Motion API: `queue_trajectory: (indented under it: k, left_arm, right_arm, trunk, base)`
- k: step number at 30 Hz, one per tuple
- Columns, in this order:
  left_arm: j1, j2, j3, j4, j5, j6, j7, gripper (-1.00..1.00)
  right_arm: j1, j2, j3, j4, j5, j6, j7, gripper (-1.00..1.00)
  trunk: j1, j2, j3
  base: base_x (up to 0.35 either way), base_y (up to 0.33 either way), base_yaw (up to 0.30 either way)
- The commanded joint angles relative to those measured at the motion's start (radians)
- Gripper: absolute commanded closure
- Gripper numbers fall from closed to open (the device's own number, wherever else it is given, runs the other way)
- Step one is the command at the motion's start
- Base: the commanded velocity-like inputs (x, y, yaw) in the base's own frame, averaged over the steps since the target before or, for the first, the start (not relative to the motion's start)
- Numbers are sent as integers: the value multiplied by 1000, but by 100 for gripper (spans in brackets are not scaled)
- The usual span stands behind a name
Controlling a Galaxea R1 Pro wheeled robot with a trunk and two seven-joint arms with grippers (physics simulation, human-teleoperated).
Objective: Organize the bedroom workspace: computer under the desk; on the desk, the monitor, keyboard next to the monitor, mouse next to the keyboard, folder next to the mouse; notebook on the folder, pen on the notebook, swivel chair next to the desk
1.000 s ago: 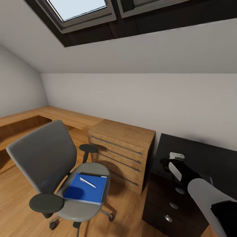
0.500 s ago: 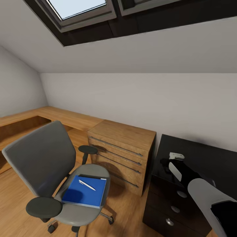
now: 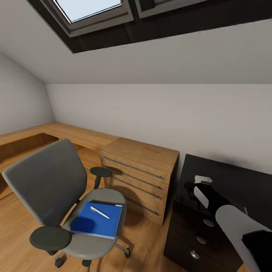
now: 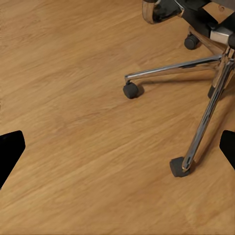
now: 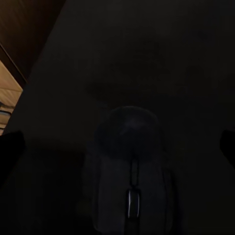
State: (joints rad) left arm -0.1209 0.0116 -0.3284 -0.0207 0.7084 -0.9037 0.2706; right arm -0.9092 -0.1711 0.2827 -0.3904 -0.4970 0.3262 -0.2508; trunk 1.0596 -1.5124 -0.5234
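Mouse [image 5: 129,171] lies on your black cabinet [image 3: 226,177], right below your right gripper [image 5: 117,147], whose fingers are spread wide and hold nothing; your left gripper [image 4: 117,152] hangs likewise spread above the wood floor [image 4: 73,98] by the swivel chair [image 3: 49,181], where folder [image 3: 98,220] and pen [image 3: 100,212] sit

Right arm [image 3: 230,223]: we see it reach forward from the lower right of the head view, grey forearm and black wrist, the right gripper [image 3: 190,186] dark at its far end. In both wrist views our fingertips [image 4: 11,152] sit at opposite edges, jaws spread wide, nothing between them.
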Motion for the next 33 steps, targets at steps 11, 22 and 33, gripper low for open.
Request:
queue_trajectory:
  k: [11,22,33]
  left_arm:
    - [0,-1,-6,-1,0,-3,13,-100]
    - [0,-1,-6,-1,0,-3,13,-100]
    - [0,-1,-7,-2,0,-5,13,-100]
  right_arm:
    - [0,-1,9,-2,-9,20,-7,-100]
    - [0,-1,7,-2,-9,28,-8,-100]
    - [0,-1,7,-2,-10,28,-8,-100]
  trunk:
    - [23,-43,-20]
    - [34,-64,-29]
    - [57,-106,-48]
  base:
    - [0,0,0]
    - [0,0,0]
    - [0,0,0]
